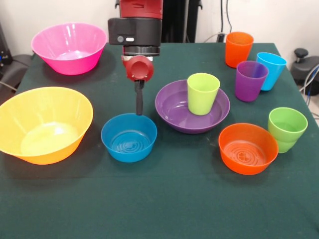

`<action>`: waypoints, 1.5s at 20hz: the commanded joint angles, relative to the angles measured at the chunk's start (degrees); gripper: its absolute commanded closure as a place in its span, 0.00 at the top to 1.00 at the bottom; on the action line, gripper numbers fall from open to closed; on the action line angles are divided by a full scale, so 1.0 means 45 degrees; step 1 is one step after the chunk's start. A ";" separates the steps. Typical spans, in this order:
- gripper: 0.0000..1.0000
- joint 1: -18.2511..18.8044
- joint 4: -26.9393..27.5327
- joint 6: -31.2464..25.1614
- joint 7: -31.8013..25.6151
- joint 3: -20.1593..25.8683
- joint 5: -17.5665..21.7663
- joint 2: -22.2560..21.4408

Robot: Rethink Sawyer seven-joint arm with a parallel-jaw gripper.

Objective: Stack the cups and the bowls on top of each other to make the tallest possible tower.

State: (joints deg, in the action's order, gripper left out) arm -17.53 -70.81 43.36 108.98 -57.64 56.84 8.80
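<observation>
A wide purple bowl (172, 107) sits mid-table with a lime-yellow cup (203, 93) standing upright inside it. A small blue bowl (128, 138) sits on the table to its left, apart from it. My gripper (139, 111) hangs at a tilt from the red and black arm, its tip at the blue bowl's far rim. I cannot tell whether it holds the rim. A small orange bowl (247, 148) sits at the front right. Orange (239, 49), purple (250, 80), light blue (271, 69) and green (287, 128) cups stand on the right.
A big pink bowl (69, 48) stands at the far left. A big yellow-orange bowl (44, 123) stands at the near left, close to the blue bowl. The table has a dark green cloth (159, 204).
</observation>
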 commanded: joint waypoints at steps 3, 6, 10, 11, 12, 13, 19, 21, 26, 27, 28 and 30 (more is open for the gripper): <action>1.00 -0.0248 0.0413 -0.0943 0.1816 0.1770 0.1335 0.0511; 1.00 -0.0291 0.0540 -0.1276 0.1962 0.1799 0.1515 0.0703; 1.00 -0.0225 0.0660 -0.1670 0.1790 0.1907 0.1406 0.0774; 1.00 -0.0201 0.0691 -0.1762 0.1728 0.1925 0.1363 0.0791; 1.00 -0.0177 0.0741 -0.1975 0.1649 0.1938 0.1278 0.0840; 1.00 -0.0152 0.0762 -0.2045 0.1581 0.1963 0.1238 0.0844; 1.00 -0.0181 0.0866 -0.2344 0.1692 0.2021 0.1429 0.0993; 1.00 -0.0236 0.0903 -0.2399 0.1825 0.2046 0.1583 0.1084; 1.00 -0.0205 0.0927 -0.2514 0.1675 0.2157 0.1541 0.1085; 1.00 -0.0212 0.0941 -0.2567 0.1726 0.2170 0.1572 0.1109; 1.00 -0.0218 0.0954 -0.2620 0.1776 0.2183 0.1602 0.1133; 1.00 -0.0258 0.1010 -0.2813 0.1989 0.2175 0.1698 0.1230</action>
State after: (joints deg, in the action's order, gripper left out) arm -18.38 -70.78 36.05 108.99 -57.63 62.55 11.57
